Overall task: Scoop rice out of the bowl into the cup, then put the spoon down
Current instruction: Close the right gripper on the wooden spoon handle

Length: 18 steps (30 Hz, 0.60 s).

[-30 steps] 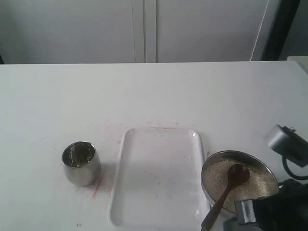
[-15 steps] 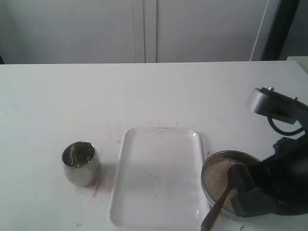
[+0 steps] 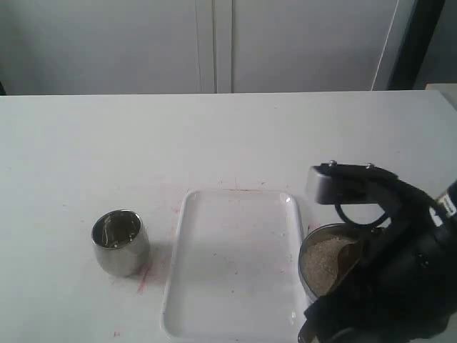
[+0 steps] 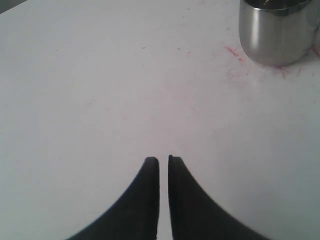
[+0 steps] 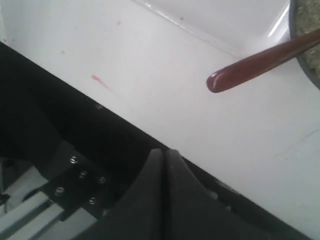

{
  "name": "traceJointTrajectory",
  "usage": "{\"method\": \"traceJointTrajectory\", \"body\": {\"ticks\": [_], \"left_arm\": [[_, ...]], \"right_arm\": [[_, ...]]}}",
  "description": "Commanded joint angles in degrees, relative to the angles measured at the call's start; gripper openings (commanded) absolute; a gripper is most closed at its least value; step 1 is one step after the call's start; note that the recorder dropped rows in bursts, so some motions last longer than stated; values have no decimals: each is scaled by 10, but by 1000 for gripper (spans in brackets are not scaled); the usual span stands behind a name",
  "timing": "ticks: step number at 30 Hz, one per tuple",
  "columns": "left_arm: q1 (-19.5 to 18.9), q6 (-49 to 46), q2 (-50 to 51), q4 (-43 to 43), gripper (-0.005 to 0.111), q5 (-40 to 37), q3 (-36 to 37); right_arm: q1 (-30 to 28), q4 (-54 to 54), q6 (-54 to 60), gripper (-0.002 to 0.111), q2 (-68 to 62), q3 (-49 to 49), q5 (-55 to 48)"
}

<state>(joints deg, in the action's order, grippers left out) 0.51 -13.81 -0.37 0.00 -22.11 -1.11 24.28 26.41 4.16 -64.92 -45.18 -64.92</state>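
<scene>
The steel cup [image 3: 120,241] stands on the white table, left of the tray; it also shows in the left wrist view [image 4: 278,29]. The steel bowl [image 3: 311,243] with rice [image 3: 321,259] sits right of the tray, mostly covered by my right arm [image 3: 389,286]. The dark wooden spoon [image 3: 348,254] rests in the rice, with its handle [image 5: 260,62] sticking out over the bowl rim [image 5: 303,59] toward the table's front edge. My right gripper [image 5: 166,151] is shut and empty, short of the handle's end. My left gripper [image 4: 163,160] is partly open and empty over bare table, away from the cup.
A white rectangular tray [image 3: 235,214] lies between the cup and the bowl, and its edge shows in the right wrist view [image 5: 220,17]. Red marks stain the table near the cup [image 4: 232,52]. The table's front edge and the dark frame [image 5: 60,150] lie under my right gripper.
My right arm has swung in from the right and now covers most of the bowl and spoon. The cup, tray and spoon have not moved.
</scene>
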Motion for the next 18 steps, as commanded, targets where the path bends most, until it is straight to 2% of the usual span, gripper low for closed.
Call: {"method": "traceJointTrajectory", "body": {"ticks": [1,4,6,14,18], "left_arm": [[2,3,4,-3,14,-28,5],[2,3,4,-3,14,-28,5],[2,3,4,-3,14,-28,5],[2,3,4,-3,14,-28,5],[2,3,4,-3,14,-28,5]], "right_arm": [[34,-101,0,0,-32,-36,-28],[44,-168,-13,0,-46,-62,-44],[44,-185,23,0,-55,-72,-50],[44,-137,540,0,-57,-77,-34],[44,-107,664,0,-58,-77,20]]}}
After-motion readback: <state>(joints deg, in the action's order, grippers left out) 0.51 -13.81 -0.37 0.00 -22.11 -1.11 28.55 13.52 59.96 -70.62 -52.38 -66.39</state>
